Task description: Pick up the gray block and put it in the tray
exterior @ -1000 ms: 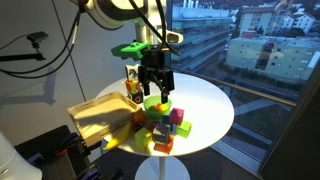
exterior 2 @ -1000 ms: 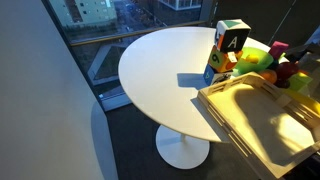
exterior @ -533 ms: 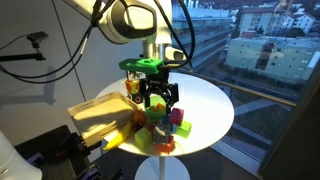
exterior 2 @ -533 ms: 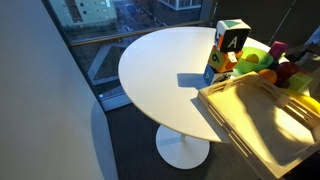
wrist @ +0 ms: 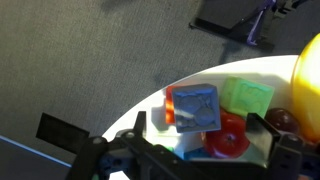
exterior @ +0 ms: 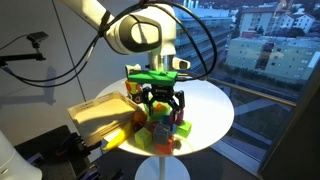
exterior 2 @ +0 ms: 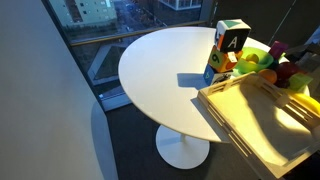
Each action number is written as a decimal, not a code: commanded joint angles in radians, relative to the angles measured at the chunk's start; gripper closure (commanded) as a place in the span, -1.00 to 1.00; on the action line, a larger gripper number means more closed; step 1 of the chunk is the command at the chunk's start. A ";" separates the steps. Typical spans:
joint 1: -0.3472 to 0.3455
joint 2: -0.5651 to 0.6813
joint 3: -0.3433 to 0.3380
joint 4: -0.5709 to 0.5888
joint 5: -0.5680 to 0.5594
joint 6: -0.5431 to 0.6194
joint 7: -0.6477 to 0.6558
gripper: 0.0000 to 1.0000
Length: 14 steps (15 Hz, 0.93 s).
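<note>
The gray block is a dull bluish-gray cube on top of a pile of coloured blocks in the wrist view. My gripper is open above it, with one finger on each side of the block and not touching it. In an exterior view my gripper hangs low over the block pile on the round white table; the gray block shows among the blocks below the gripper. The tan wooden tray lies beside the pile and also shows in the exterior view; it holds no gray block.
Around the gray block are a green block, a red round piece and a yellow thing. A pink block lies at the pile's edge. A lettered cube and a green bowl stand behind the tray.
My gripper has come down and forward over the block pile, staying open. The blocks and the tray have not moved.
</note>
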<state>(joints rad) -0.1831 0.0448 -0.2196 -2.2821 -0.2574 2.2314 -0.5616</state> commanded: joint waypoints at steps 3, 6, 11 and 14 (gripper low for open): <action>-0.031 0.051 0.011 0.001 0.063 0.097 -0.163 -1.00; -0.036 0.064 0.020 -0.016 0.114 0.131 -0.242 -1.00; -0.038 0.084 0.030 -0.019 0.171 0.118 -0.351 -1.00; -0.027 0.088 0.027 -0.018 0.147 0.110 -0.305 -1.00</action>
<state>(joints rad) -0.1964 0.1335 -0.2066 -2.3015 -0.1072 2.3438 -0.8693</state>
